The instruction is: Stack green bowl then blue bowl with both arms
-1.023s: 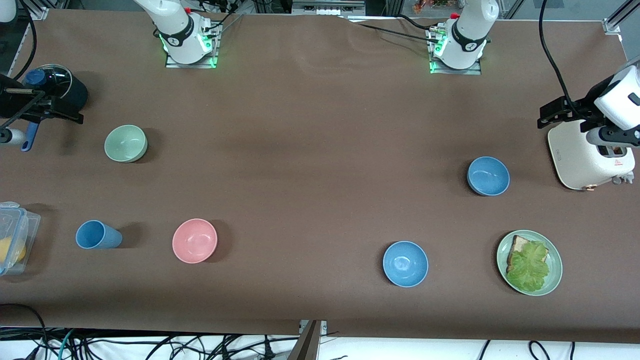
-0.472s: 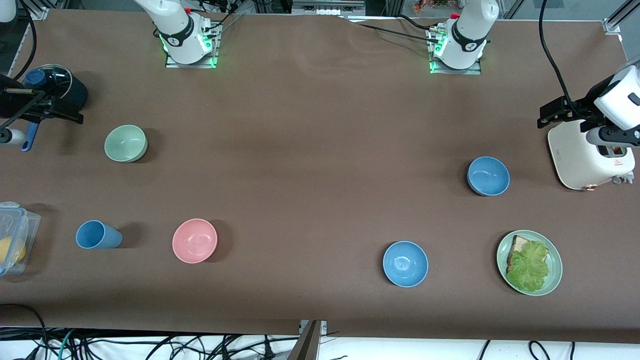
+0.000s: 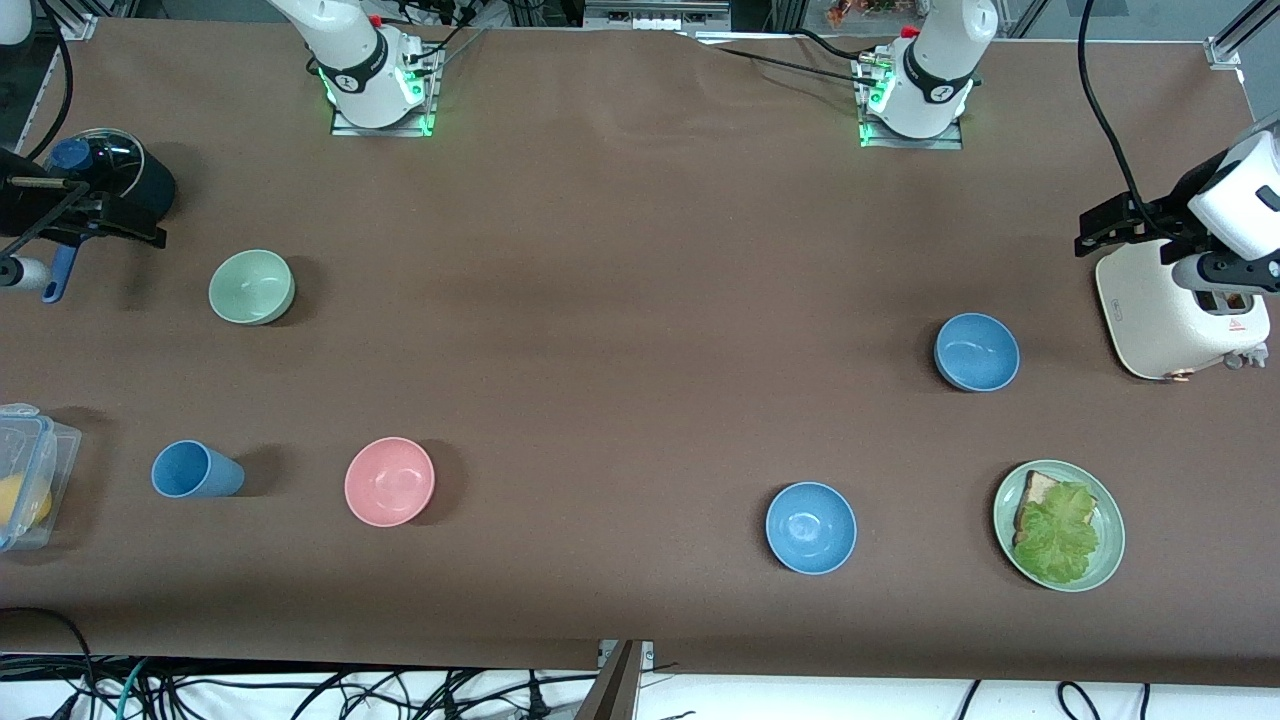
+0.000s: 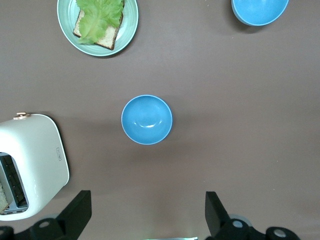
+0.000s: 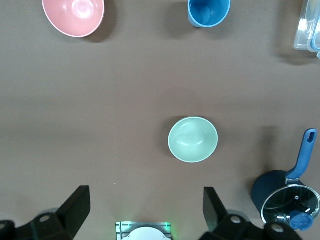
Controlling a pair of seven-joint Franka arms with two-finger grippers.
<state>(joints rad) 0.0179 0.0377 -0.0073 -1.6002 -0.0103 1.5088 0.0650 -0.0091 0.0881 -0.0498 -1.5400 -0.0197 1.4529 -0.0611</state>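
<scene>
Black left tool [image 4: 145,220] spread wide, empty, right tool [image 5: 145,217] likewise, both aloft.

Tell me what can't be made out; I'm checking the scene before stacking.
- Clear container: cut by the front view's edge; yellow contents unidentifiable.
- Toaster: top covered by the left arm in the front view, cut off in the left wrist view.
- Saucepan: partly covered by the right arm in the front view.
- Left claw, open, up by the blue bowl, and right claw, open, up by the green bowl: wrist views show only fingertips.
</scene>
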